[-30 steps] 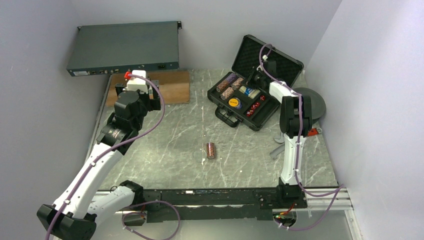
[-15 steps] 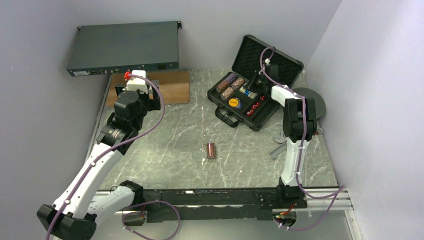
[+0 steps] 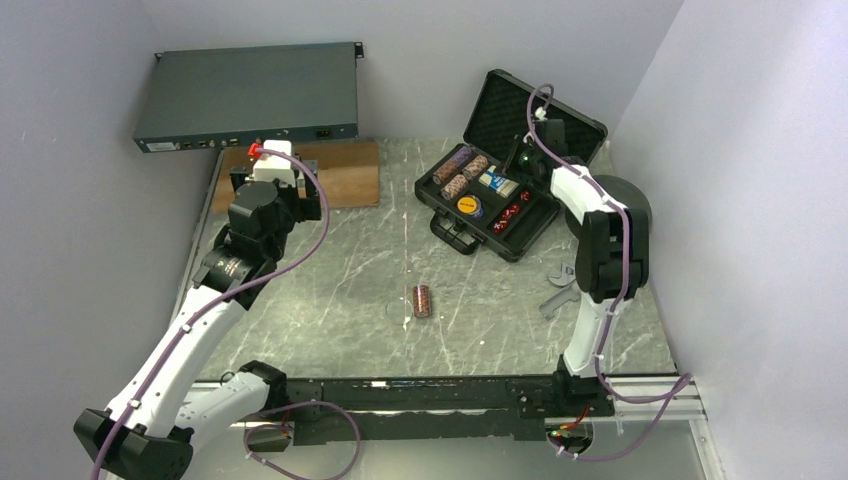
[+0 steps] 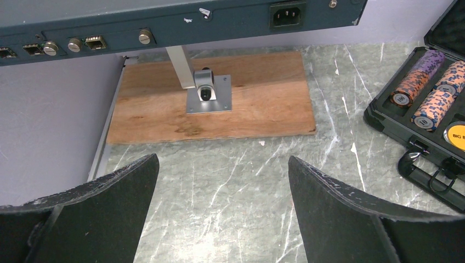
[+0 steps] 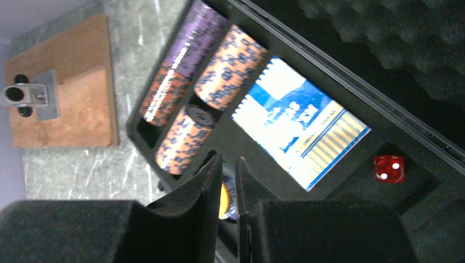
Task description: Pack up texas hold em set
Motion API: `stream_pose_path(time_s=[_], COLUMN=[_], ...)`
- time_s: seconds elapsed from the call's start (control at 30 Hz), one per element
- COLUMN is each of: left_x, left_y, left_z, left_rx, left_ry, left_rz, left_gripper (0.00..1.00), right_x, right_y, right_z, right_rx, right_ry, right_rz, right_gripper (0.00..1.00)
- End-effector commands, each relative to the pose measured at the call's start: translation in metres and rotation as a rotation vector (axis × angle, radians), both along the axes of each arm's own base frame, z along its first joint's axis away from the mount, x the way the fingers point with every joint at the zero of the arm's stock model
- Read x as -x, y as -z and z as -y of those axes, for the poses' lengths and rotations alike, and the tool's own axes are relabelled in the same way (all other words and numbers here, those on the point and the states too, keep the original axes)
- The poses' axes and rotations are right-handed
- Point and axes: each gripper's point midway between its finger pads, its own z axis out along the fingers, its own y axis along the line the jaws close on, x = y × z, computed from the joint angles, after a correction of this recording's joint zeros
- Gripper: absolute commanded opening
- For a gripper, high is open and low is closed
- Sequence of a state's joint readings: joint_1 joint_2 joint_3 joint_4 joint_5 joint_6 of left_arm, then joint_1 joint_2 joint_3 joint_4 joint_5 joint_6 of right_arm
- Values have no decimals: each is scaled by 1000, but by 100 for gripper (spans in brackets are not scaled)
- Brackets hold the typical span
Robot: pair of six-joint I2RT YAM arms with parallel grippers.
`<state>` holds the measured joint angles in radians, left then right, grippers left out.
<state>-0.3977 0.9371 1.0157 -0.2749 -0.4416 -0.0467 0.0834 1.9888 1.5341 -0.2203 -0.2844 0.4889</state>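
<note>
The marble table [image 3: 330, 260] bears the black case [image 3: 500, 105] at back right, lid up. The right gripper [image 5: 228, 164] hangs above its tray, fingers barely parted, empty. The left gripper [image 4: 219, 170] gapes wide. In the tray lie chip rolls [image 5: 230, 66], card box [image 5: 299, 123] and red dice [image 5: 389, 169] — a lone roll [image 3: 422, 300] lies mid-table.

The top view overlooks the whole table [image 3: 330, 262]; both close wrist views share the case [image 3: 503, 108].

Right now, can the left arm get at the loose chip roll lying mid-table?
Probably yes. The chip roll lies alone on bare table, with nothing beside it. The left gripper, near the wooden board, is open and empty. It would need to swing toward the middle.
</note>
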Motion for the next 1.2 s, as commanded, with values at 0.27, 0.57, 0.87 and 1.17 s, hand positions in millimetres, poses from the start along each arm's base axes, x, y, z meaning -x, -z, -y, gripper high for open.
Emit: stream_pose_path(time_s=[0.27, 0.57, 0.87, 1.17], left_x=[2, 3, 5, 7], left_y=[-26, -28, -30, -33], left_z=[-2, -2, -3, -3], left_rx=[42, 46, 50, 55], left_ry=[-5, -7, -4, -2], left_rz=[66, 72, 80, 89], left_gripper=[94, 94, 94, 94], right_x=[29, 39, 32, 66], right_y=[-153, -183, -135, -97], right_z=[-9, -3, 3, -39], right_rx=[14, -26, -169, 98], right_ry=[-5, 8, 12, -28], right_rz=[388, 496, 249, 83], right_gripper=[78, 100, 100, 100])
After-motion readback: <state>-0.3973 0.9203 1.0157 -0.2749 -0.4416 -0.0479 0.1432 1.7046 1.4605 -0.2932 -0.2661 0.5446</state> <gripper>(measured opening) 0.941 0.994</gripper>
